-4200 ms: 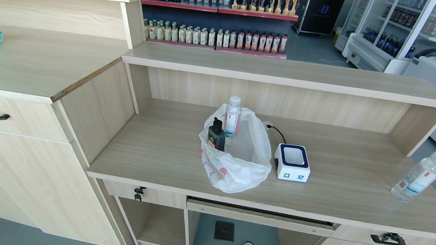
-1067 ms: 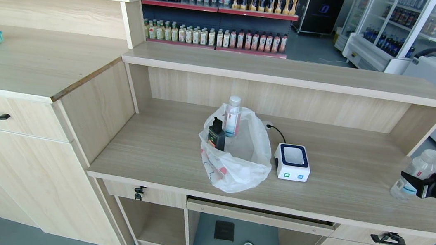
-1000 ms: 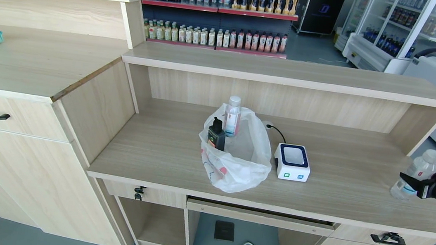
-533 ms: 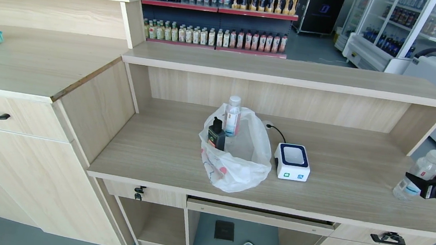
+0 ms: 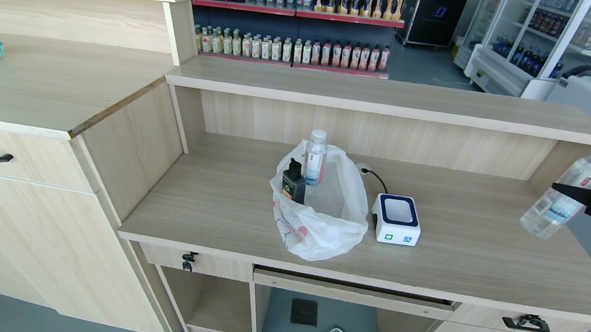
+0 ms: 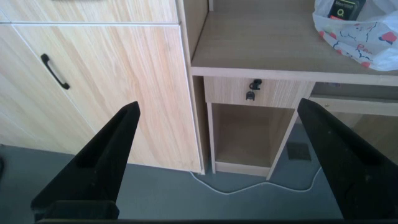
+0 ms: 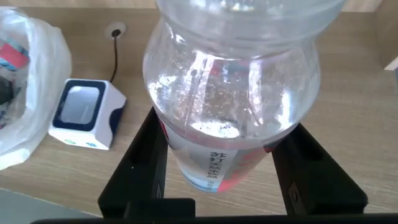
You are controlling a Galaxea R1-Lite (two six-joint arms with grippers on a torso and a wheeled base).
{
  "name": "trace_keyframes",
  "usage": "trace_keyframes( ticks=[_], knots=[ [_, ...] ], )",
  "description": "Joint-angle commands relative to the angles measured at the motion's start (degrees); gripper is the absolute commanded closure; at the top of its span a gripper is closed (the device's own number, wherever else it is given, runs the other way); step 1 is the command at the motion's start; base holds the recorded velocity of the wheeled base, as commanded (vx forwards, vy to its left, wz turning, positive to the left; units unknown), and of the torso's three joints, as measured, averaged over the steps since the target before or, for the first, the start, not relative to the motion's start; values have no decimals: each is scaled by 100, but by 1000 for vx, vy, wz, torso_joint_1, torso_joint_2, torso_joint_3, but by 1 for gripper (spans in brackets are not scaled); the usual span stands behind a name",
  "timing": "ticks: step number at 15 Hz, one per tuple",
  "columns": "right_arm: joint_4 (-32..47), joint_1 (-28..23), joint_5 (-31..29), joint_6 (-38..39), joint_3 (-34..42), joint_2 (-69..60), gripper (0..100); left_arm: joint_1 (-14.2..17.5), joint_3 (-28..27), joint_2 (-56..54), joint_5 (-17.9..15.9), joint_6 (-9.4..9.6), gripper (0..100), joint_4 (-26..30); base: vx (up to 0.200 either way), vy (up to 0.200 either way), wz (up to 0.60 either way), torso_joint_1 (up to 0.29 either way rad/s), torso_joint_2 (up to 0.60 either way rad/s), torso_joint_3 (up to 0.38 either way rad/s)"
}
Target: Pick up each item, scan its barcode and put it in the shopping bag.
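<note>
Above the right end of the counter, the right pincer is clenched around the clear bottle, held tilted in the air. It should travel left to the scanner, label barcode facing its window, before reaching the shopping bag.

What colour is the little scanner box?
The scanner is white with a dark blue top frame; clearest in head view.
</note>
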Motion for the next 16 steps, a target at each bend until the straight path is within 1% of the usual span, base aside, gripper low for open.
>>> trace_keyframes(
  ticks=[1,3,4,6,7,8,11,13,14,15,16],
  knots=[
    [596,1122,612,284,617,-1879,100,5,0,-2,4,-1,0,0,0,0,0,0,0,0],
    [605,1728,814,292,1021,-2283,100,5,0,-2,4,-1,0,0,0,0,0,0,0,0],
    [596,1966,1016,266,1276,-2433,100,5,0,-2,4,-1,0,0,0,0,0,0,0,0],
    [649,2194,1280,205,1619,-2661,100,5,0,-2,4,-1,0,0,0,0,0,0,0,0],
    [693,2317,1280,231,1768,-2846,100,5,0,-2,4,-1,0,0,0,0,0,0,0,0],
    [930,2432,1289,257,1883,-3145,100,5,0,-2,4,-1,0,0,0,0,0,0,0,0],
    [1941,2897,1350,284,1909,-4120,100,5,0,-2,4,-1,0,0,0,0,0,0,0,0],
    [2073,3240,1377,284,1962,-4516,100,5,0,-2,4,-1,0,0,0,0,0,0,0,0],
    [2073,3328,1377,266,1979,-4577,100,5,0,-2,4,-1,0,0,0,0,0,0,0,0],
    [2073,3653,1359,257,1988,-4753,100,5,0,-2,4,-1,0,0,0,0,0,0,0,0],
    [2073,3697,1359,257,1988,-4762,100,5,0,-2,4,-1,0,0,0,0,0,0,0,0]
  ],
)
